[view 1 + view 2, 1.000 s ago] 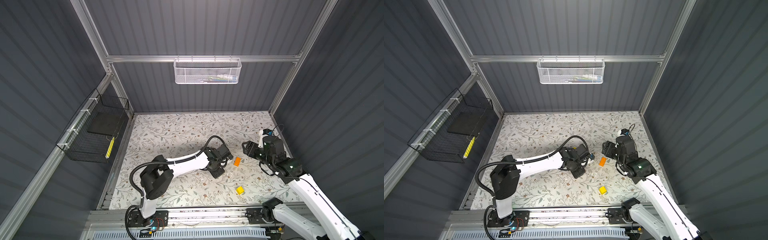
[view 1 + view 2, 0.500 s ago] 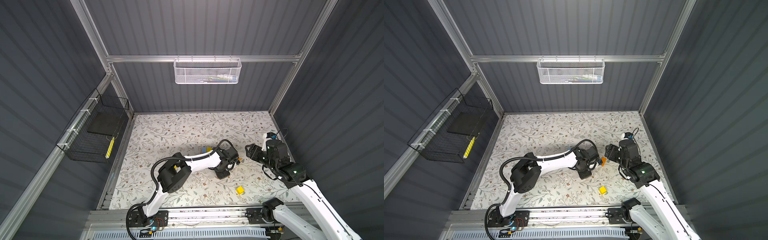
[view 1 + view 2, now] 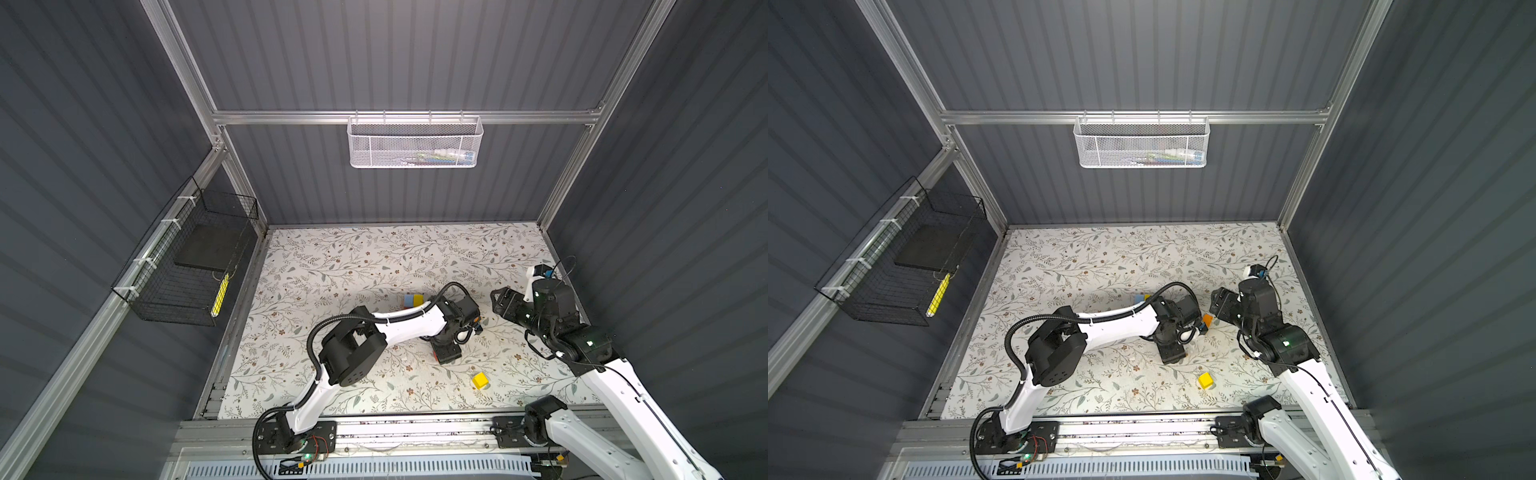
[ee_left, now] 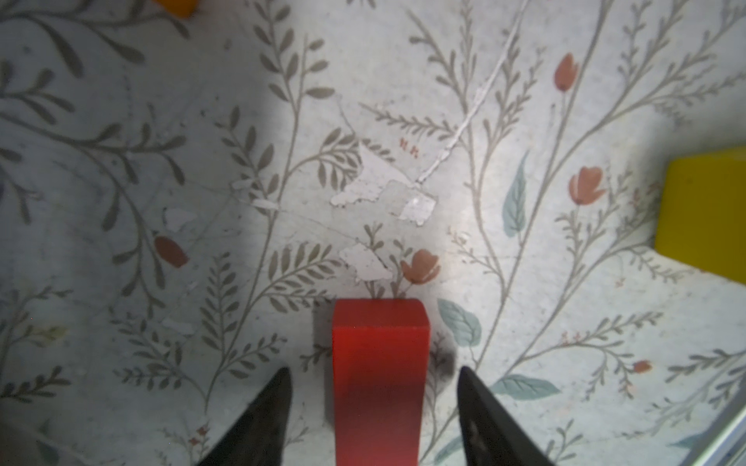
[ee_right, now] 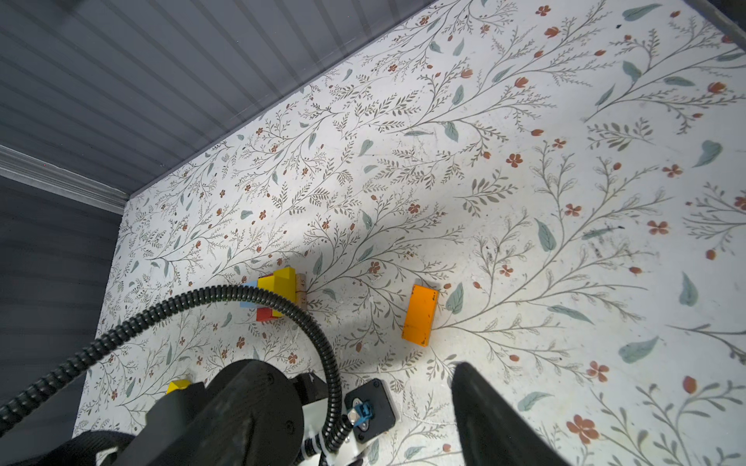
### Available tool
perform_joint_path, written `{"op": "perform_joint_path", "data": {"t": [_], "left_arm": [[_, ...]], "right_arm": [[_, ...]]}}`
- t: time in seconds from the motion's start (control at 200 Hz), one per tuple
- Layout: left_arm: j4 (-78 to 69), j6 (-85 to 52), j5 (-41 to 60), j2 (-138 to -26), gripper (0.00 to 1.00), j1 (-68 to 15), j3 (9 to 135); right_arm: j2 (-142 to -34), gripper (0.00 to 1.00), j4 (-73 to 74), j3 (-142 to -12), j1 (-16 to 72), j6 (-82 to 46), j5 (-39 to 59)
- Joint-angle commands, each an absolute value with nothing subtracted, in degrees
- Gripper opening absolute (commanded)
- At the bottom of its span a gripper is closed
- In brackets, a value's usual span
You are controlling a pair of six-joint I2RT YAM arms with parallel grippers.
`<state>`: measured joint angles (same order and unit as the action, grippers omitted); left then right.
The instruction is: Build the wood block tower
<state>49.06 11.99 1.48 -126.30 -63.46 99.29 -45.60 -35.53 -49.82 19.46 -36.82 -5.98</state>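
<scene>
The left hand [image 4: 373, 369] stood spread over a red brick [image 4: 379, 375] on the floral counter [image 3: 332, 270], a black finger [image 4: 262, 415] on each side and a clear gap between each finger and the wood. The brick's long axis ran in line with the fingers, and its far end pointed at bare counter. In a top view only a sliver of red [image 3: 435, 355] showed beside the downward-pointing hand [image 3: 446, 353].

The tower [image 5: 278, 290] stood behind the left arm's forearm, toward the middle of the counter. It was a compact cluster with yellow on top, light blue and red below and a tan piece against one side. In both top views its blue and yellow tops [image 3: 413, 300] [image 3: 1140, 298] peeked out past the arm.

An orange brick [image 5: 420, 314] lay flat and apart from the tower, with one long side turned toward it. A top view placed it between the two hands [image 3: 1207, 320].

A yellow cube [image 3: 480, 380] [image 3: 1205, 380] sat alone near the front edge.

The right hand [image 3: 500, 301] hovered spread at the right of the counter and gripped nothing. Two fingers [image 5: 492, 411] showed in its wrist view.
</scene>
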Motion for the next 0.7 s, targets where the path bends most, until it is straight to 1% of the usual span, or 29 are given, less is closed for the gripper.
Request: {"op": "perform_joint_path", "data": {"t": [0.0, 0.05, 0.115, 0.16, 0.285, 0.44, 0.695], "left_arm": [[50.36, 12.07, 1.15, -125.66, 0.75, -64.07, 101.13], [50.20, 11.80, 1.00, -124.58, 0.78, -64.07, 101.22], [49.97, 11.69, 1.12, -122.81, 0.79, -64.07, 101.36], [49.84, 11.69, 1.37, -121.43, 0.80, -64.06, 101.47], [50.56, 11.77, 2.35, -117.31, 0.80, -64.07, 101.96], [51.13, 12.25, 1.53, -111.10, 0.80, -64.07, 100.15], [48.49, 10.83, -4.52, -98.33, 0.80, -63.90, 92.36]], "right_arm": [[-45.68, 0.75, -36.03, -49.22, 19.20, -36.04, -6.00], [-45.67, 0.77, -36.00, -49.44, 19.16, -35.97, -5.98], [-45.86, 0.80, -36.02, -49.74, 19.16, -35.70, -6.10], [-46.14, 0.84, -36.04, -50.04, 19.14, -35.46, -6.01], [-47.01, 0.99, -36.19, -50.88, 19.13, -35.13, -5.34], [-47.92, 0.99, -36.46, -51.80, 19.12, -35.03, -5.10], [-48.19, 0.99, -35.81, -52.99, 19.13, -32.99, -2.90]]}}
